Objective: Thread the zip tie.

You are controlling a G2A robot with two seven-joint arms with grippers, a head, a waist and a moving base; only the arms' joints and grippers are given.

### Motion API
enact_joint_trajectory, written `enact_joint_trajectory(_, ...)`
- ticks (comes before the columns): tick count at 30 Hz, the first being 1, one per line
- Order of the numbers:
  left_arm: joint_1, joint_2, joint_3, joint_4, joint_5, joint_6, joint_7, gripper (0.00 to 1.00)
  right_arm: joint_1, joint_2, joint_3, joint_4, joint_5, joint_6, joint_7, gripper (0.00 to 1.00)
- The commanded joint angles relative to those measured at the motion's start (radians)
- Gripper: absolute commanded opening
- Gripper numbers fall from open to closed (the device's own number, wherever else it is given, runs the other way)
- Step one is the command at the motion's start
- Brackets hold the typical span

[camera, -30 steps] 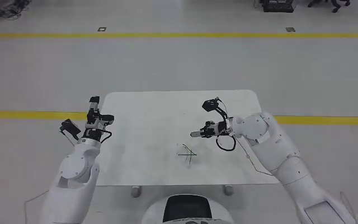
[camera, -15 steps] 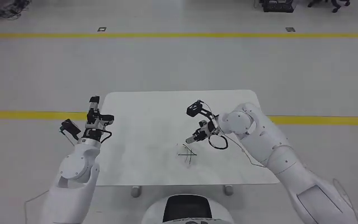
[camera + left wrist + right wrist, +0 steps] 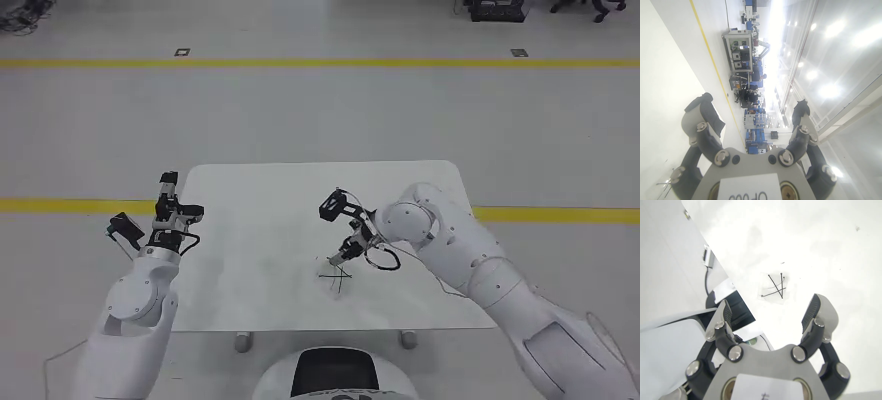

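White table [image 3: 260, 200] bears crossed zip ties [image 3: 776, 286] just beyond the right gripper [image 3: 770, 300], its fingers spread and empty

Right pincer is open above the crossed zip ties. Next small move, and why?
Probably lower the right pincer toward the zip ties, aiming at a free end outside the crossing. Its jaws stand open and empty, the ties lie flat on the table just ahead of the fingertips, and none is picked up yet.

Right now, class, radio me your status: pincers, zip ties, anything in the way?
Right pincer open, aimed at zip ties. Left pincer open, beside table edge. Ties crossed, flat, ungripped. Nothing in the way.
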Motion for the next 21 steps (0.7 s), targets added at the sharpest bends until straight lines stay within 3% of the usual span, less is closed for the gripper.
enact_joint_trajectory(1,0.0,0.0,0.0,0.0,0.0,0.0,0.0,1.0,0.021,-0.012,-0.033,0.008,-0.003,-0.002,0.021,1.0)
enact_joint_trajectory(5,0.0,0.0,0.0,0.0,0.0,0.0,0.0,1.0,0.075,-0.049,-0.115,0.06,0.001,0.018,0.073,1.0)
enact_joint_trajectory(8,0.0,0.0,0.0,0.0,0.0,0.0,0.0,1.0,0.1,-0.072,-0.161,0.087,0.008,-0.002,0.092,1.0)
enact_joint_trajectory(18,0.0,0.0,0.0,0.0,0.0,0.0,0.0,1.0,0.1,-0.072,-0.161,0.087,0.008,-0.002,0.092,1.0)
enact_joint_trajectory(19,0.0,0.0,0.0,0.0,0.0,0.0,0.0,1.0,0.098,-0.073,-0.177,0.092,-0.02,0.004,0.112,1.0)
enact_joint_trajectory(21,0.0,0.0,0.0,0.0,0.0,0.0,0.0,1.0,0.102,-0.089,-0.229,0.085,-0.099,0.075,0.143,1.0)
